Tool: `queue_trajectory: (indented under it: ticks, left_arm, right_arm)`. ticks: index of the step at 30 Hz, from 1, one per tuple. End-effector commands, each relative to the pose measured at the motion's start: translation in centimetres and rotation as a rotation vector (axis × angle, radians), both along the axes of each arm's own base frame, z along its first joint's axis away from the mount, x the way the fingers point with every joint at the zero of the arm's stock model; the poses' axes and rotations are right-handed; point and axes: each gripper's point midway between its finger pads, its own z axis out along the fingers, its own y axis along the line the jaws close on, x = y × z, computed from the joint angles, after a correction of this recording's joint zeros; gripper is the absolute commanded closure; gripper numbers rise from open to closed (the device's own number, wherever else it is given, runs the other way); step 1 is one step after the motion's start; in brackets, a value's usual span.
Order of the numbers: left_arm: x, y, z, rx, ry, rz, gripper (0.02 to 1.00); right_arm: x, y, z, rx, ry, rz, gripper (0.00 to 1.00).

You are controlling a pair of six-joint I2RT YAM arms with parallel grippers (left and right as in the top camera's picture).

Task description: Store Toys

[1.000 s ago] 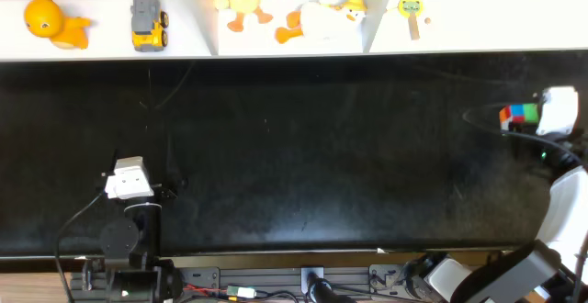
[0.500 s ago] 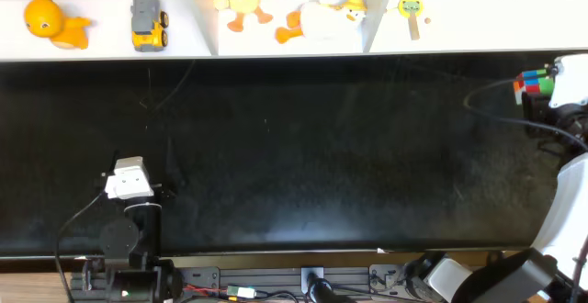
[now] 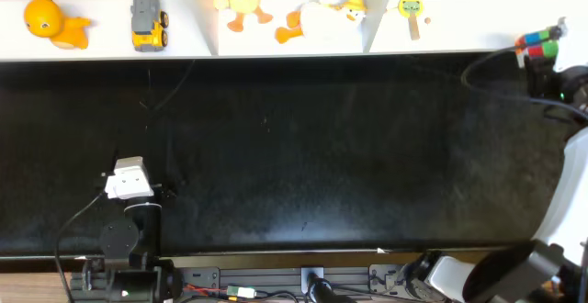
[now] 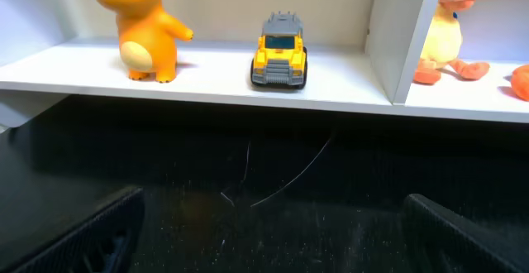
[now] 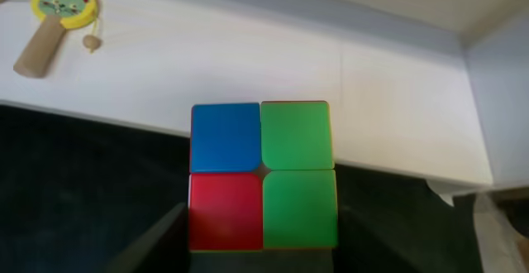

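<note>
Right gripper [image 5: 263,255] on smooth cube [image 5: 263,174] (square tiles)

Two ducks [image 3: 241,0] [image 3: 317,20], one cube [image 3: 539,44], three other toys [image 3: 55,20] [image 3: 147,20] [image 3: 410,11]

Cube [image 3: 539,44] at shelf [image 3: 459,28] front edge, rattle [image 3: 409,11] on shelf, left of cube

The puzzle cube [image 5: 263,174] is looking like glossy plastic, the shelf [image 5: 397,91] just behind it is showing a smooth matt finish.
</note>
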Motion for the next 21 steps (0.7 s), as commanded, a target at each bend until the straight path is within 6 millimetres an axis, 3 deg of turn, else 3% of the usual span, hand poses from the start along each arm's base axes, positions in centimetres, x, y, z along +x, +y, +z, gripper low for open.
queue_trajectory:
  ticks: [1,9,21]
  left_arm:
    - [0.0,-0.1,0.1,0.022,-0.003,-0.007,0.020]
    - [0.0,-0.1,0.1,0.022,-0.004,-0.007,0.020]
    - [0.0,-0.1,0.1,0.022,-0.004,-0.007,0.020]
  right_arm:
    - [2.1,0.6,1.2,0.002,-0.028,0.032,0.623]
    - [4.5,1.0,0.5,-0.001,-0.006,0.048,0.623]
    - [6.0,0.6,-1.8,0.015,0.021,0.055,0.632]
